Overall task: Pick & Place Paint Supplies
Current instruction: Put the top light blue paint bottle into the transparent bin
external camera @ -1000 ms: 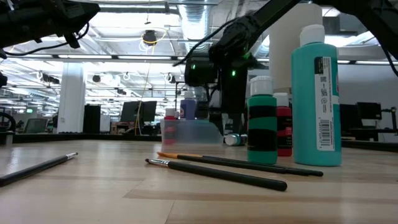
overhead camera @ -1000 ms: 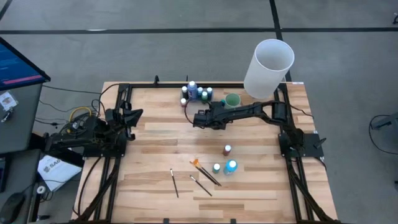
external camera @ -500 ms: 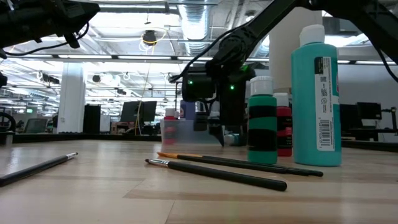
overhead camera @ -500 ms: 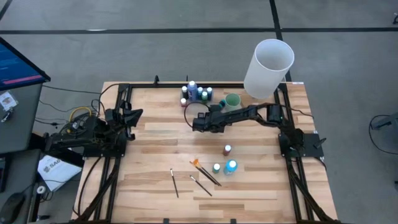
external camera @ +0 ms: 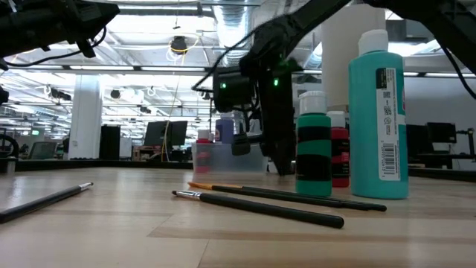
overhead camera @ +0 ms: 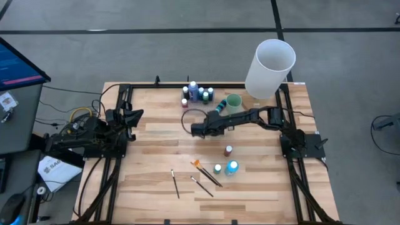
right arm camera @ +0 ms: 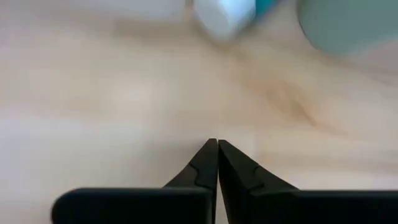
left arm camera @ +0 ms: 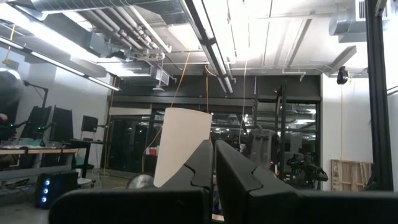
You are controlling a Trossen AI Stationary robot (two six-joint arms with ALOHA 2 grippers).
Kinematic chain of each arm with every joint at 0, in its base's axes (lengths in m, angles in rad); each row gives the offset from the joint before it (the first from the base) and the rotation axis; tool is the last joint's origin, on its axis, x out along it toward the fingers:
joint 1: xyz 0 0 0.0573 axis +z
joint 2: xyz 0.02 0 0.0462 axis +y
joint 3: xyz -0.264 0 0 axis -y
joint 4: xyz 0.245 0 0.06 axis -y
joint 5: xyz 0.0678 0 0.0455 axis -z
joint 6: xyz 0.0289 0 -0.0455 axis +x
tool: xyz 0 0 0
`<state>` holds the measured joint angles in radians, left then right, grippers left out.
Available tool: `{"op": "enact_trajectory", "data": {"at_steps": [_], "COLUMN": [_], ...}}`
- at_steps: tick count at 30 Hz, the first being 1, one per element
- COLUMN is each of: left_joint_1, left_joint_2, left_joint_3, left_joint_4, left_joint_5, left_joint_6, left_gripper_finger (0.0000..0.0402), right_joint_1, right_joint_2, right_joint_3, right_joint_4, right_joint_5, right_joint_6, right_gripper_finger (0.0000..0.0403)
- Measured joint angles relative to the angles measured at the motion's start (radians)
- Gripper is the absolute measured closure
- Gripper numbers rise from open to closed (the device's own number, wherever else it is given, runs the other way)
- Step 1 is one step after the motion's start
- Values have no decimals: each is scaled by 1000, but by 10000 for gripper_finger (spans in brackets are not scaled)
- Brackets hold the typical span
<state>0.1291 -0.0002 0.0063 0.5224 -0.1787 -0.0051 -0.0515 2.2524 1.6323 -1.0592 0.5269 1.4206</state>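
My right gripper [overhead camera: 194,130] [right arm camera: 217,144] is shut on nothing, slanting down over bare wood mid-table. Behind it a teal bottle [overhead camera: 218,108] [right arm camera: 225,14] lies on its side beside the pale green cup [overhead camera: 233,101]. Several bottles [overhead camera: 197,92] stand grouped at the far edge. A brown bottle [overhead camera: 229,150], a teal one [overhead camera: 232,167] [external camera: 378,112] and a green one [overhead camera: 217,169] [external camera: 313,145] stand nearer. Next to them lie an orange brush and a dark one [overhead camera: 206,173]; two more brushes [overhead camera: 175,184] [overhead camera: 201,185] lie close by. My left gripper [overhead camera: 134,115] [left arm camera: 214,144] waits shut at the left.
A tall white cylinder [overhead camera: 270,69] stands at the far right corner, behind the cup. Black frame rails [overhead camera: 294,181] run along the table's left and right sides. Bare wood [overhead camera: 156,144] lies between the two arms.
My right gripper has moved toward the table's near edge, away from the cup, tipping and rolling as it went, and its fingers have come together on nothing. The teal bottle lying by the cup now shows behind it.
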Motion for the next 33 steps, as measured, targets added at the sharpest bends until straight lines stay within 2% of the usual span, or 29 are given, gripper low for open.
{"op": "enact_trajectory", "data": {"at_steps": [3,8,13,18,23,33], "left_joint_1": [0,0,0,0,0,0], "left_joint_2": [0,0,0,0,0,0], "left_joint_3": [0,0,0,0,0,0], "left_joint_4": [1,2,2,2,2,3], "left_joint_5": [0,0,0,0,0,0], "left_joint_6": [0,0,0,0,0,0], "left_gripper_finger": [400,400,400,400,400,400], "right_joint_1": [42,63,37,-11,-63,-101], "right_joint_2": [1,0,0,0,-2,-64], "right_joint_3": [57,144,160,153,147,75], "right_joint_4": [-102,-200,-201,-121,-88,-22], "right_joint_5": [14,150,191,241,181,143], "right_joint_6": [16,-26,-266,-508,-720,-920], "right_gripper_finger": [398,384,380,399,402,402]}}
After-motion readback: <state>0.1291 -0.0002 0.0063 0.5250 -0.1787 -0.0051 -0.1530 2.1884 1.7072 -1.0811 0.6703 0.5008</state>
